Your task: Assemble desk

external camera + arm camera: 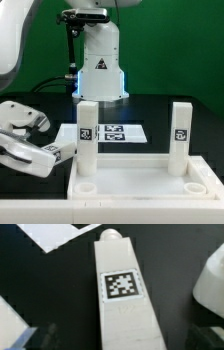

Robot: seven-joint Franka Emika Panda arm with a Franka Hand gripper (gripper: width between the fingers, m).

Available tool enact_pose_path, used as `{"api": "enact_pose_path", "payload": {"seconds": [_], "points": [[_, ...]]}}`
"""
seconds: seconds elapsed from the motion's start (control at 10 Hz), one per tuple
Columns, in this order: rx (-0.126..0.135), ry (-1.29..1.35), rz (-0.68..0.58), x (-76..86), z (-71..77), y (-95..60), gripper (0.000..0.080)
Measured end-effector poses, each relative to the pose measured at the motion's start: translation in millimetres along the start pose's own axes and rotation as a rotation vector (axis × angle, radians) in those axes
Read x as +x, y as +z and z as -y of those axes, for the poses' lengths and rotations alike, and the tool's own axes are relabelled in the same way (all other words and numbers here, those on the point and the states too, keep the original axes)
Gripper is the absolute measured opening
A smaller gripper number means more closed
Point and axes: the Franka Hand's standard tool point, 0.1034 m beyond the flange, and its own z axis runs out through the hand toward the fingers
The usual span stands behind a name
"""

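Observation:
The desk top (pixel 140 190), a white rimmed tray, lies at the front of the exterior view. Two white legs stand upright in its far corners, one on the left (pixel 87 140) and one on the right (pixel 180 135). A third white leg (pixel 125 297) lies flat on the black table, its square tag facing up. In the exterior view this leg (pixel 57 153) shows at the left. My gripper (pixel 125 339) is low over it at the exterior view's left (pixel 35 148), open, with a dark finger (pixel 38 336) on either side of the leg and a gap still showing.
The marker board (pixel 112 132) lies flat behind the desk top, in front of the white robot base (pixel 100 65). In the wrist view a white corner (pixel 55 235) shows beyond the leg's tip, and other white parts (pixel 210 280) lie close beside the leg.

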Motion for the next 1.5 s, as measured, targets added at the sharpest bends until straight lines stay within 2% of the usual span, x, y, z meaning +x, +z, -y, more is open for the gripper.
{"api": "enact_pose_path", "payload": {"seconds": [0.1,0.2,0.3,0.5,0.6,0.7,0.8,1.0,1.2,1.3,1.4,1.5], "points": [[0.0,0.0,0.0,0.0,0.0,0.0,0.0509],[0.0,0.0,0.0,0.0,-0.1,0.1,0.0369],[0.0,0.0,0.0,0.0,-0.1,0.0,0.0282],[-0.008,-0.006,-0.013,0.0,1.1,-3.2,0.0282],[-0.011,-0.025,-0.037,-6.1,6.5,-13.0,0.0282],[-0.013,-0.04,-0.018,-22.9,7.8,-28.7,0.0282],[-0.012,-0.058,-0.029,-35.3,10.9,-51.4,0.0282],[-0.027,-0.13,-0.229,-51.0,29.3,-96.8,0.0282],[0.014,-0.13,-0.384,-44.7,35.2,-93.1,0.0284],[0.022,-0.136,-0.448,-47.6,41.8,-97.0,0.0284],[-0.016,-0.167,-0.526,-68.9,63.0,-112.1,0.0284],[-0.038,-0.23,-0.656,-97.9,95.7,-129.6,0.0284]]}}
